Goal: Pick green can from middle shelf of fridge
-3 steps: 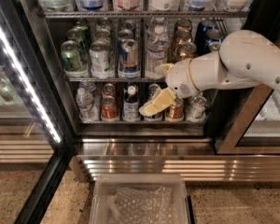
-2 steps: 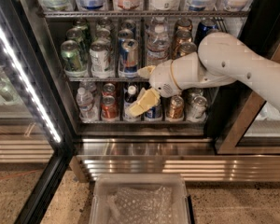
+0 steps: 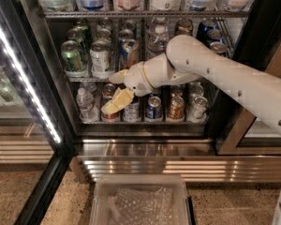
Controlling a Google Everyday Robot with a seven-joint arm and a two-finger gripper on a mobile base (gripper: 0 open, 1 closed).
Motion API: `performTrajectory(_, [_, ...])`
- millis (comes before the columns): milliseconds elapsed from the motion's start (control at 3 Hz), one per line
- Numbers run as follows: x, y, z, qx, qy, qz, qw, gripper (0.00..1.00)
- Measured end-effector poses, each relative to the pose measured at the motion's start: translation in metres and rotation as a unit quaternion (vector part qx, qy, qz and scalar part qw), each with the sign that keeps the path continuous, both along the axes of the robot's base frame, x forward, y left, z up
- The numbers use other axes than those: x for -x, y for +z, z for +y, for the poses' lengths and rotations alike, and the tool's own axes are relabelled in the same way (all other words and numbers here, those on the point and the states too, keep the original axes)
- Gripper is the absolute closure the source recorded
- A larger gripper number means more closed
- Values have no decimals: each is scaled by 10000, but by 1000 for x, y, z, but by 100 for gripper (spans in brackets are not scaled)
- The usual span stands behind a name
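Note:
The green can (image 3: 71,56) stands upright at the front left of the middle shelf (image 3: 84,79), with more green cans (image 3: 77,33) behind it. A white-silver can (image 3: 99,56) and a blue-and-silver can (image 3: 129,52) stand to its right. My gripper (image 3: 115,89) is open and empty. It hangs in front of the shelf edge, below the white-silver can, to the right of and below the green can. Its lower finger (image 3: 116,102) covers a can on the rack below. My white arm (image 3: 210,74) reaches in from the right and hides some cans.
The fridge has a black frame (image 3: 47,69) and a bright LED strip (image 3: 23,81) on the left, and a ribbed steel base (image 3: 178,165). The lower rack holds small cans and a water bottle (image 3: 85,102). A clear plastic bin (image 3: 140,200) sits on the floor in front.
My arm and gripper have moved left across the shelves, from below the centre cans to below the white-silver can, closer to the green can.

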State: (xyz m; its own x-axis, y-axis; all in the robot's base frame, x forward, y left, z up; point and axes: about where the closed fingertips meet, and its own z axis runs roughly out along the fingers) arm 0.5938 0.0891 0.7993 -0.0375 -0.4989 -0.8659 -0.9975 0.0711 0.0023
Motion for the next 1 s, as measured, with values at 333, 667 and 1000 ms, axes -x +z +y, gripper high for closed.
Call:
performTrajectory(333, [-10, 2, 31, -21, 272, -79, 9996, 13])
performTrajectory(667, [-16, 13, 57, -86, 476, -231, 9986, 11])
performTrajectory(1000, [-22, 27, 69, -121, 524, -448, 9975, 11])
